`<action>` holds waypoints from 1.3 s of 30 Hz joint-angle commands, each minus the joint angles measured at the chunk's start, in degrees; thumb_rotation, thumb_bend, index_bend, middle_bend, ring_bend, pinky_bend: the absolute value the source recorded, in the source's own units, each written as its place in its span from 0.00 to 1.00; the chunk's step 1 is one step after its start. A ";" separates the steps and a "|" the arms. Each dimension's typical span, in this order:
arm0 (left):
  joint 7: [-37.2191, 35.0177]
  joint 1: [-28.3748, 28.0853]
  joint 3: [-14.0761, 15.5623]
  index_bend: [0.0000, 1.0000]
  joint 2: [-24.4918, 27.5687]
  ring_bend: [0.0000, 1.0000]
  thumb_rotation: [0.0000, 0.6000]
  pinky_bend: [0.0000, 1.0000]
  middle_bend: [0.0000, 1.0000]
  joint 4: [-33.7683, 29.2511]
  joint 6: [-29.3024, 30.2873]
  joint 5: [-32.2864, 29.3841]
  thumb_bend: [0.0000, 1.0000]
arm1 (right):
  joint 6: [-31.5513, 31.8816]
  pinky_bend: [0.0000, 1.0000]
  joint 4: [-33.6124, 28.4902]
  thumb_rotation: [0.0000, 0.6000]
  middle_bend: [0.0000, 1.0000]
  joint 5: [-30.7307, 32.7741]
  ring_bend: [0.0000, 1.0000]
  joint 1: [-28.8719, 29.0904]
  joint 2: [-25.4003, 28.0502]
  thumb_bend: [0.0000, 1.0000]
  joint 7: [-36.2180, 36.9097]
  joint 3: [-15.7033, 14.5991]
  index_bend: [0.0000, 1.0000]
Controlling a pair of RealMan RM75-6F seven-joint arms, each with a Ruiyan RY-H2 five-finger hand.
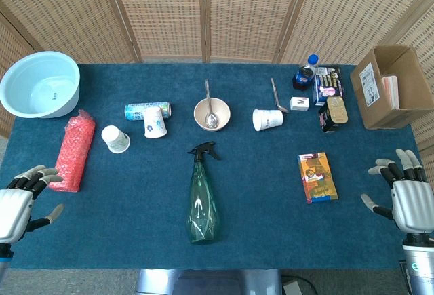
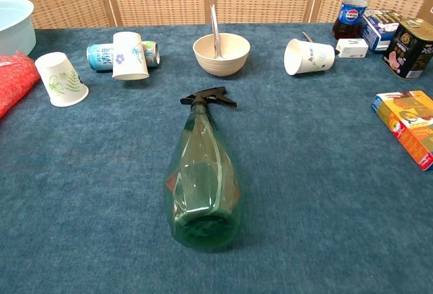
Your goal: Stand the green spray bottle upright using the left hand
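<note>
The green spray bottle (image 1: 202, 201) (image 2: 203, 179) lies flat on the blue table, black trigger head toward the far side and its base toward me. My left hand (image 1: 20, 200) hovers at the table's front left corner, fingers apart and empty, well left of the bottle. At the front right corner my right hand (image 1: 403, 197) is likewise spread and empty. Neither hand shows in the chest view.
A red bubble-wrap roll (image 1: 73, 151) lies just right of my left hand. Behind the bottle are paper cups (image 1: 115, 139) (image 1: 155, 123), a can (image 1: 144, 110), a bowl (image 1: 211, 114) with a spoon, and a tipped cup (image 1: 268, 119). An orange box (image 1: 317, 177) and a cardboard box (image 1: 392, 86) are right.
</note>
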 commanded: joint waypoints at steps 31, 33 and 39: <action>-9.57 -17.76 1.24 0.27 6.64 0.15 0.43 0.12 0.24 -4.54 -22.53 12.52 0.32 | 1.07 0.10 0.44 1.00 0.31 1.17 0.06 -1.15 0.38 0.23 2.05 0.32 0.39; -10.20 -20.72 0.63 0.25 6.00 0.14 0.25 0.11 0.23 -5.08 -25.75 13.33 0.31 | 1.36 0.10 0.36 1.00 0.30 1.28 0.06 -1.40 0.54 0.23 2.12 0.34 0.39; -14.33 -29.73 -1.10 0.22 2.88 0.10 0.00 0.08 0.20 -5.60 -35.83 13.68 0.30 | 2.00 0.10 -0.08 1.00 0.30 1.47 0.06 -2.05 1.13 0.23 1.97 0.26 0.39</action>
